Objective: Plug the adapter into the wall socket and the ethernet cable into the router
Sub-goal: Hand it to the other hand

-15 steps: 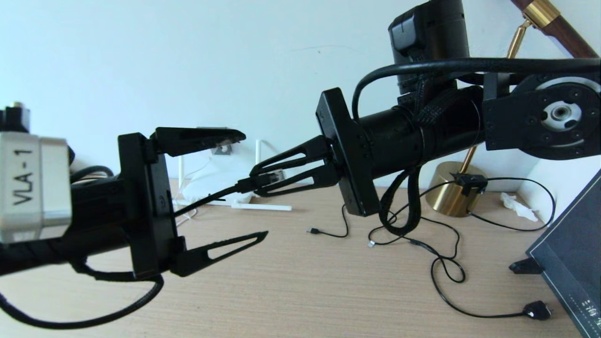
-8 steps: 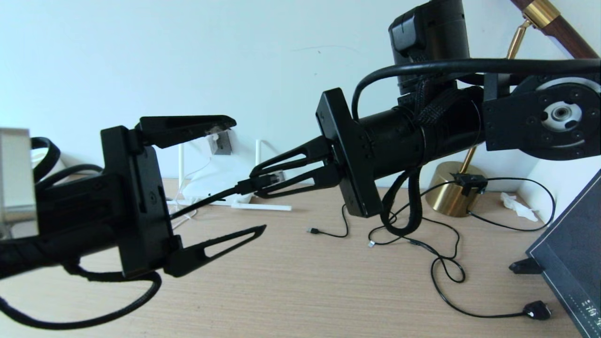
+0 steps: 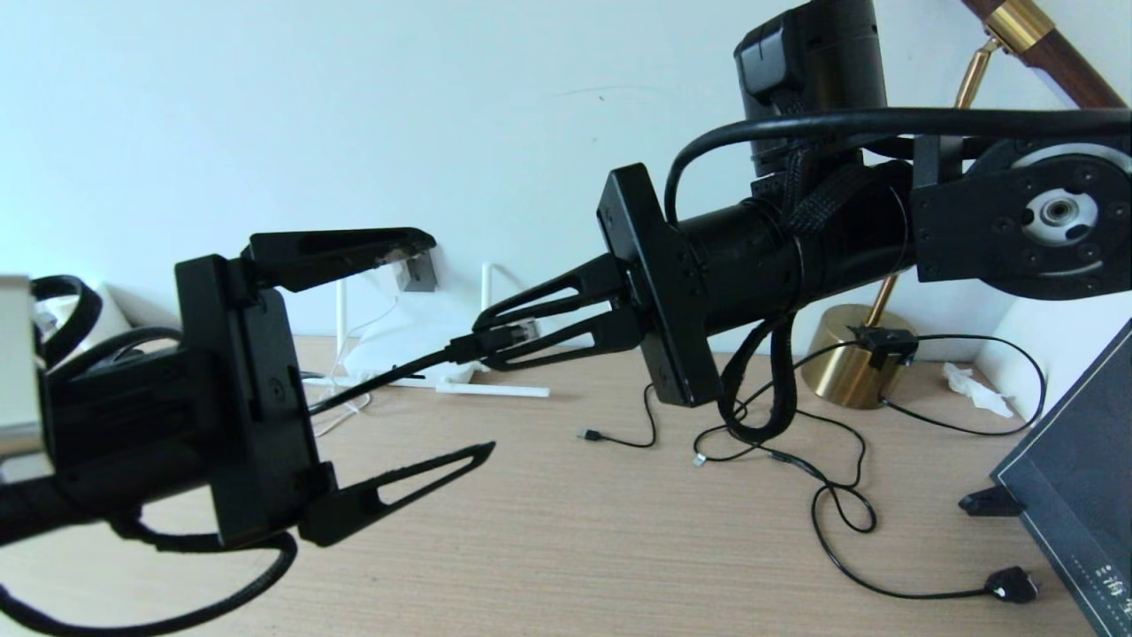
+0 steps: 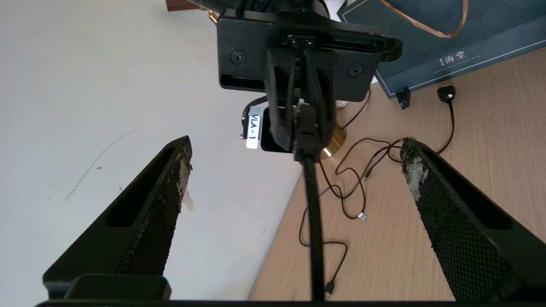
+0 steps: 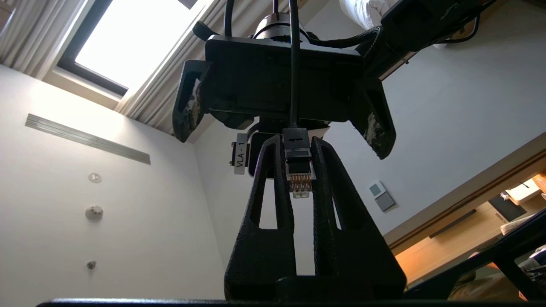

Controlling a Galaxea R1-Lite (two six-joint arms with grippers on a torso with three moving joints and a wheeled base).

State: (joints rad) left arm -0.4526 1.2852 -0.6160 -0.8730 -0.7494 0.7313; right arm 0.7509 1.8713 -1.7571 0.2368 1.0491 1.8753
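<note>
My right gripper (image 3: 486, 341) reaches in from the right above the desk, shut on the ethernet cable's clear-tipped connector (image 5: 298, 179). The thick black ethernet cable (image 3: 389, 376) runs from it toward my left gripper (image 3: 462, 345), which faces it from the left, open, its fingers one above and one below the cable without touching it. In the left wrist view the cable (image 4: 313, 213) passes between the wide-apart fingers (image 4: 175, 179). The white router (image 3: 389, 345) stands against the wall behind them. The grey wall socket (image 3: 419, 274) shows partly under the upper left finger. The adapter is hidden.
A brass lamp base (image 3: 849, 354) stands at the back right with thin black cables (image 3: 831, 495) tangled in front of it and a black plug (image 3: 1013, 584) near the desk's front. A dark blue bag (image 3: 1079, 495) leans at the right edge.
My left gripper has drawn back to the left, away from the right gripper, and its fingers stand slightly wider. The right gripper still holds the connector in the same place.
</note>
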